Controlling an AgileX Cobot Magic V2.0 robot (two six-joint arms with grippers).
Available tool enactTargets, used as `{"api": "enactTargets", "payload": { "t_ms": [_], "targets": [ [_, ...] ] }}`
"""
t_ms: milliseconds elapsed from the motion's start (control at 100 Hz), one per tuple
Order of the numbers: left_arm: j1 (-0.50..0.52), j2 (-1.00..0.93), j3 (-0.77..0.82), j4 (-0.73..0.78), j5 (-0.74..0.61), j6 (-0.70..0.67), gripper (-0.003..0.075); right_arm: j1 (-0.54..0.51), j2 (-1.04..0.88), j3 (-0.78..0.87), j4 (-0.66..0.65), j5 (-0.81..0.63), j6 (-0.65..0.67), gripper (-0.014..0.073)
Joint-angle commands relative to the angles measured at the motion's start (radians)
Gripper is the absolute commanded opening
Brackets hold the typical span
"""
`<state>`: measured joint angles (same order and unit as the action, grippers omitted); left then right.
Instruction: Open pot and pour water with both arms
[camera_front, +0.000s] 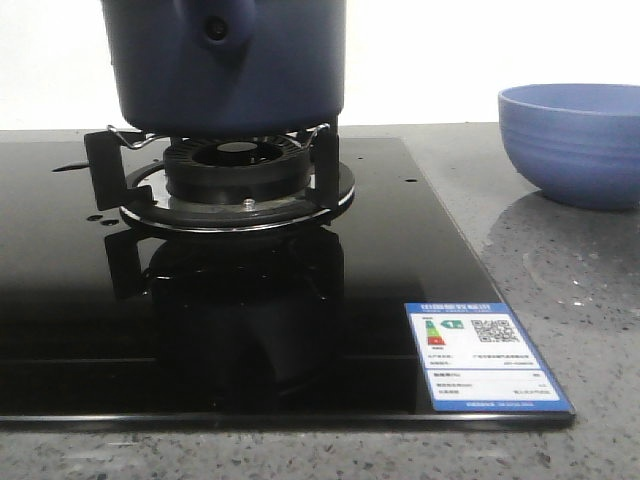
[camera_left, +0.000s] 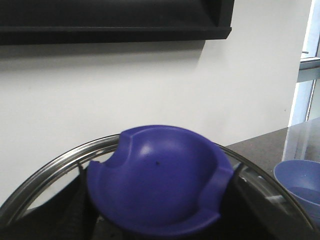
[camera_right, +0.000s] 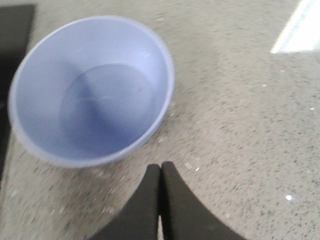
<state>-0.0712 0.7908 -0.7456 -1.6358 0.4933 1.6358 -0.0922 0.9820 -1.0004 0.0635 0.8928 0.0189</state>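
Observation:
The dark navy pot (camera_front: 280, 70) stands on the gas burner (camera_front: 235, 170), its handle lug (camera_front: 215, 28) facing me; its top is cut off by the view. My left gripper (camera_left: 155, 195) is shut on the blue knob (camera_left: 160, 170) of a glass lid with a steel rim (camera_left: 55, 165), its dark fingers (camera_left: 75, 205) either side of the knob. The white wall shows behind the lid. My right gripper (camera_right: 160, 167) is shut and empty, above the counter beside the periwinkle bowl (camera_right: 90, 90). Small water drops (camera_front: 95, 216) lie on the black hob.
The black glass hob (camera_front: 380, 300) carries a label sticker (camera_front: 485, 355) at its front right. The periwinkle bowl (camera_front: 575, 140) stands on the speckled grey counter (camera_front: 560, 260) to the right of the hob. It also shows in the left wrist view (camera_left: 300, 185).

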Motion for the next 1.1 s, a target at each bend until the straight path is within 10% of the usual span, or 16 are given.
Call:
{"api": "enactTargets", "payload": {
  "t_ms": [0, 230, 1090],
  "targets": [
    [0.002, -0.025, -0.029, -0.067, 0.006, -0.015, 0.0297, -0.040, 0.063, -0.050, 0.009, -0.061, 0.016, -0.0028],
    [-0.037, -0.028, -0.029, -0.067, 0.006, -0.015, 0.0297, -0.094, 0.223, -0.050, 0.168, -0.122, 0.014, 0.0233],
    [-0.041, -0.019, -0.029, -0.065, 0.006, -0.015, 0.0295, -0.094, 0.390, -0.050, 0.255, -0.215, 0.010, 0.0227]
  ]
}}
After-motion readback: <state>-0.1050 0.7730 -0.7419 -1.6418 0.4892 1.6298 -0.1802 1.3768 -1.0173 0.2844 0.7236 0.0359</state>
